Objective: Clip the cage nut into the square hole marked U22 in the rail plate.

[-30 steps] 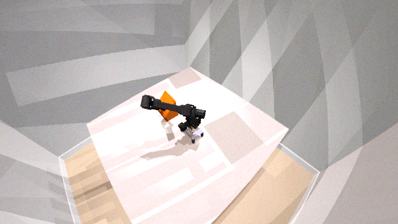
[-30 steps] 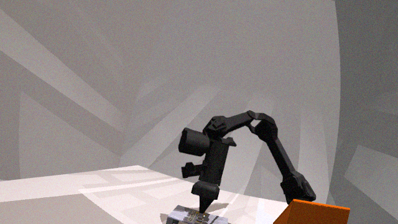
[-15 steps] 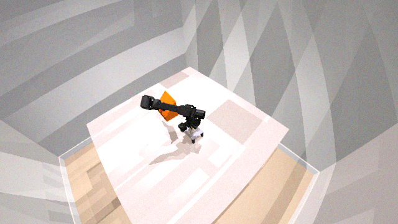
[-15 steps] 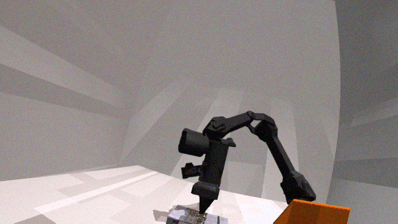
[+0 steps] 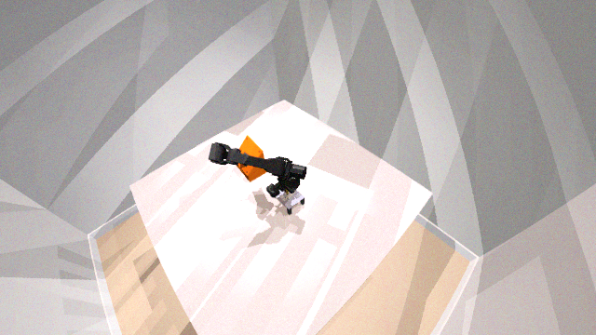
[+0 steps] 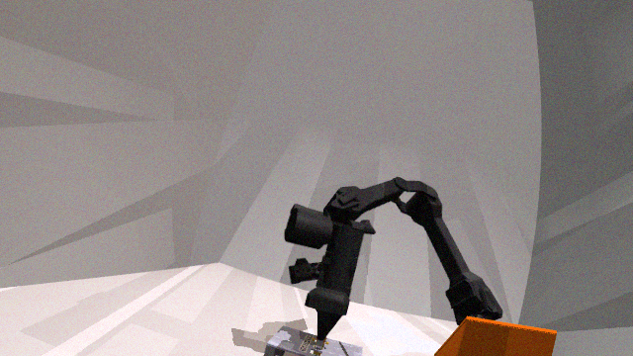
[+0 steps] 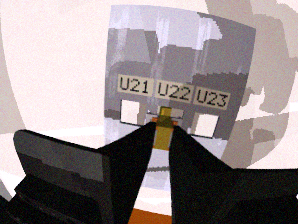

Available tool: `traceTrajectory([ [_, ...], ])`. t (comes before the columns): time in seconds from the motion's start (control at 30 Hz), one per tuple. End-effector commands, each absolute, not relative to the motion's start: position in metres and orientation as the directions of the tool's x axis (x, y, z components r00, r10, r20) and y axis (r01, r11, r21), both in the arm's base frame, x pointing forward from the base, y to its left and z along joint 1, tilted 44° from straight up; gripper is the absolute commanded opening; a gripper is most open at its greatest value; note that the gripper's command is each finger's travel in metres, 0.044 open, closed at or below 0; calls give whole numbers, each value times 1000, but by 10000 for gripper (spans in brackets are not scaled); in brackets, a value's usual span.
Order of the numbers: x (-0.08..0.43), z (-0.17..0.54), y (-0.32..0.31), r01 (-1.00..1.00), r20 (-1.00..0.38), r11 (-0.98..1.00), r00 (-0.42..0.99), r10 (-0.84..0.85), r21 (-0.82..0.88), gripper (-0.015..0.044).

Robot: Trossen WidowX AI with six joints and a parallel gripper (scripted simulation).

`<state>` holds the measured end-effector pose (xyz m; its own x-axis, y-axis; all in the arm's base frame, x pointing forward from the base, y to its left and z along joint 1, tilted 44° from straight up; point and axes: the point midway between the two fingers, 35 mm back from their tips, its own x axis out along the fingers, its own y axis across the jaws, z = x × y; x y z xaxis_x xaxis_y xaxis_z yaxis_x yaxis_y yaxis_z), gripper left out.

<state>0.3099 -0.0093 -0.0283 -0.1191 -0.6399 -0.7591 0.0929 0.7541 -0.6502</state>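
Fingers (image 6: 322, 338) clamped on cage nut (image 7: 163, 136), over U22 hole (image 7: 176, 114), between neighbouring holes.

The black arm (image 6: 447, 244) arches across the right half of the view, its base end at about five o'clock, behind an orange block (image 6: 504, 341) cut off by the lower edge; from there it climbs toward eleven o'clock, bends at the top, runs down toward eight o'clock and then drops steeply, slightly tilted, to the dark fingers (image 6: 322, 337); a thick black cylinder (image 6: 309, 226) juts toward nine o'clock from the wrist, with a smaller black part (image 6: 304, 271) below it; the fingers point down at a grey metal plate (image 6: 292, 338) at six o'clock, partly cut off; small yellowish bits (image 6: 318, 344) show at their tips, too small to make out; the pale surface (image 6: 124, 316) spreads from seven to nine o'clock, a shadow beside the plate.
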Motion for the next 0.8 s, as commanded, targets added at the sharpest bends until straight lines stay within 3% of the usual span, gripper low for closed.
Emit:
traceTrajectory([
  [0.0,311,-26,-9,95,-764,759,-112,-635,-644,27],
  [0.77,311,-26,-10,99,-784,778,-110,-611,-620,27],
])
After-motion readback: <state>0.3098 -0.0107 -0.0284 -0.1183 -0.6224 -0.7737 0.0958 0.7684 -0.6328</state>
